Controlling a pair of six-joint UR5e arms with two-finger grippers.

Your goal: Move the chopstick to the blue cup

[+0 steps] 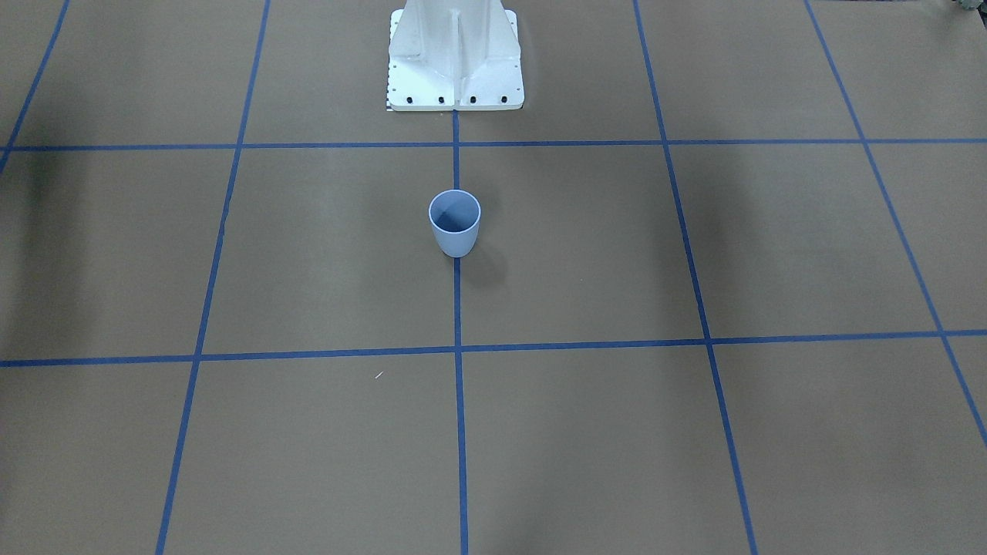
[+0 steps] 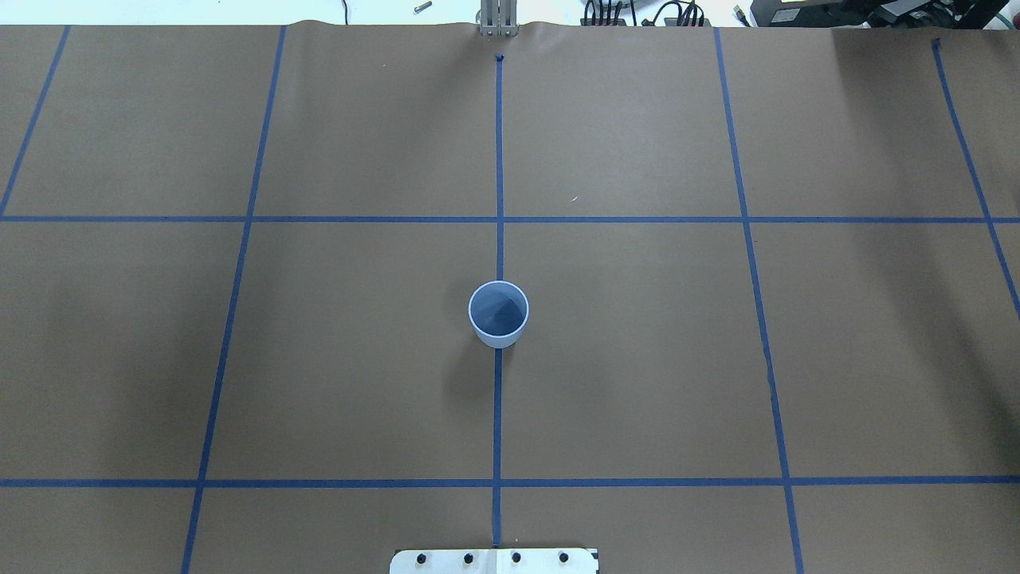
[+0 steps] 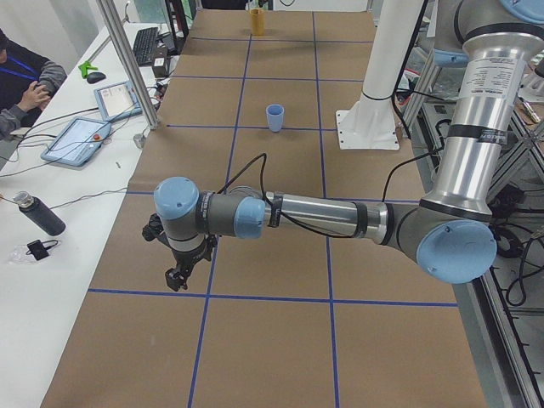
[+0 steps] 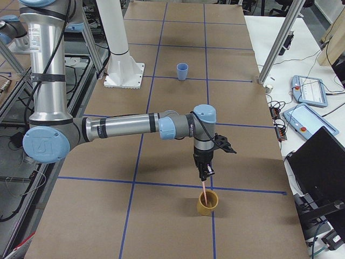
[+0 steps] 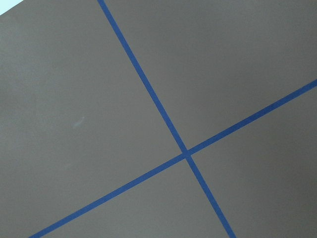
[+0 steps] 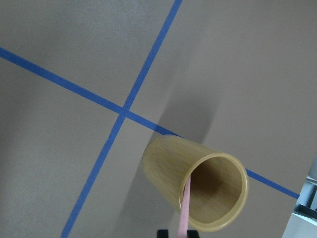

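Jaws of the left arm (image 3: 319, 217) hang well apart from everything, wide open and empty. Blue cup (image 2: 498, 313) stands centred on the worktop (image 2: 637, 359). The right arm (image 4: 124, 127) holds its jaws straight above the chopstick (image 6: 184, 208), upright in a tan cup (image 6: 168, 168) at the right end; pinched or not, unclear.

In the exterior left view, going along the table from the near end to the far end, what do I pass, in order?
left gripper → blue cup → tan cup at the far end. The white robot pedestal lies about level with the blue cup, so it is left out.
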